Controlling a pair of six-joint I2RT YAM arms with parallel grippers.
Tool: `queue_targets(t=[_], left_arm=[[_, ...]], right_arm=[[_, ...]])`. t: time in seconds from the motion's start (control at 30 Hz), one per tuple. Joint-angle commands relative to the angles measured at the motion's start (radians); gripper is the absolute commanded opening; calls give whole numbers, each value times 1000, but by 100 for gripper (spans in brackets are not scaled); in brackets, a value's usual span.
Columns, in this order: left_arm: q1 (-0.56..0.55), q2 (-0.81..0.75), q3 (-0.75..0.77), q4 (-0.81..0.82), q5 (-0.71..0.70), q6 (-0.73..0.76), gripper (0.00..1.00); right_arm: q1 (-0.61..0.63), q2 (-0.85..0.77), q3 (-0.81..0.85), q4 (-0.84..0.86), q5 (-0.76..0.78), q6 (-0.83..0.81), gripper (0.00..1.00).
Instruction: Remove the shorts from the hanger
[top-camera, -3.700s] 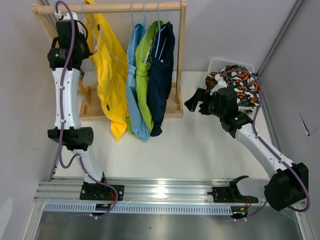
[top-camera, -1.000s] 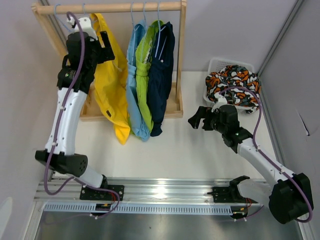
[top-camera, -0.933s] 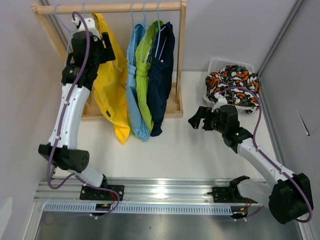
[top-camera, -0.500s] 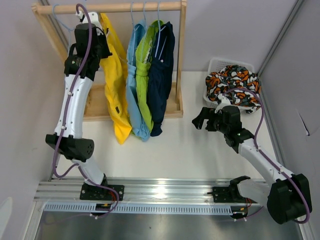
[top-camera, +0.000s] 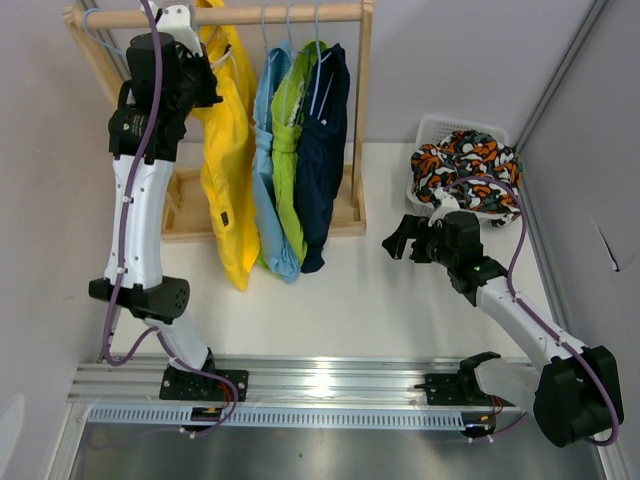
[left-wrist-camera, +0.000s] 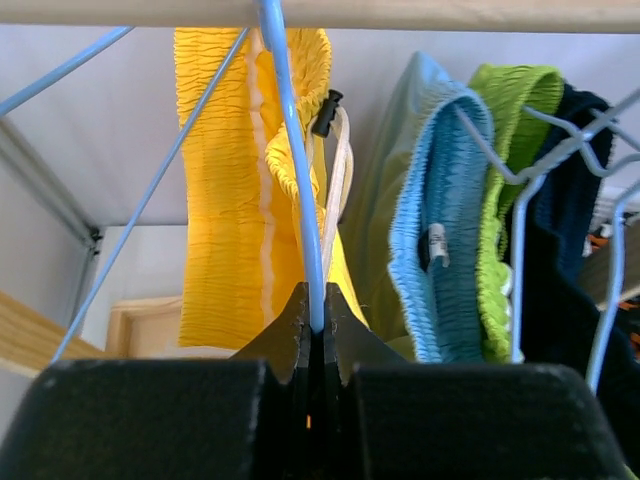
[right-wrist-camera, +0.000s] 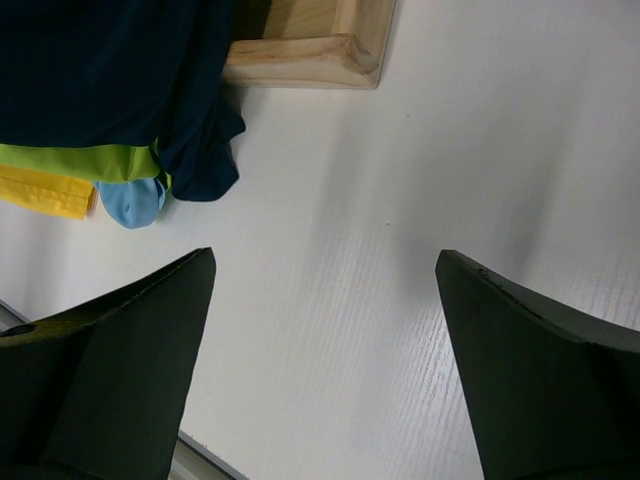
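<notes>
The left gripper (left-wrist-camera: 315, 322) is clenched on the thin blue wire of a hanger (left-wrist-camera: 288, 150), just under the rail of the wooden rack (top-camera: 280, 15); the wrist view shows both black fingers pressed together with the wire pinched between them. A second ago this gripper stood released and lower down, against the side of the yellow shorts (top-camera: 225, 170); since then it has climbed toward the rail and closed. The yellow shorts hang from that same hanger at the left end of the rack, and they now drop straighter and narrower than before, when the cloth was pushed out toward the rack's left post. Their ribbed waistband and a white drawstring show just behind the pinched wire. To their right on the rail, unchanged, hang the light blue shorts (top-camera: 268, 150), the lime green shorts (top-camera: 290, 140) and the dark navy shorts (top-camera: 325, 150), bunched close together on their own hangers near the rack's right post. The patterned shorts (top-camera: 465, 165) lie heaped in a white basket (top-camera: 432, 125), well to the right of the rack. A few seconds ago the right arm reached over that basket; now the right gripper (top-camera: 400, 238) has drawn back and sits low over the desk (top-camera: 380, 300), to the right of the rack's base, its fingers spread wide with nothing between them. Its wrist camera looks down on bare desk and on the hems hanging by the rack's base.
</notes>
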Motion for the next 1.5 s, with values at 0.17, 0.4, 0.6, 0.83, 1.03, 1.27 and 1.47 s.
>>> queue_targets(t=[0.17,0.4,0.6,0.83,1.03,1.27,1.47], left_arm=[[-5,-4,61,119,315,22,0],[-10,-88,-110,79,303,47,0],[-26,-226,-330,62,199,54,0],[-86,-501,-631,52,84,30,0],[-138,-668,-730,-56,27,10,0],[-155,-805,-728,-160,108,-18,0],[-241,-900,-784,-105,447,-25,0]], right_arm=[[-8,-35,13,14,2,-18,99],[-10,-47,7,22,-11,-4,99],[-10,-73,-10,27,-18,11,99],[-5,-121,-2,13,-37,26,100],[11,-172,27,-30,-40,29,99],[60,-231,102,-24,-220,14,99],[149,-222,335,-24,-409,-4,99]])
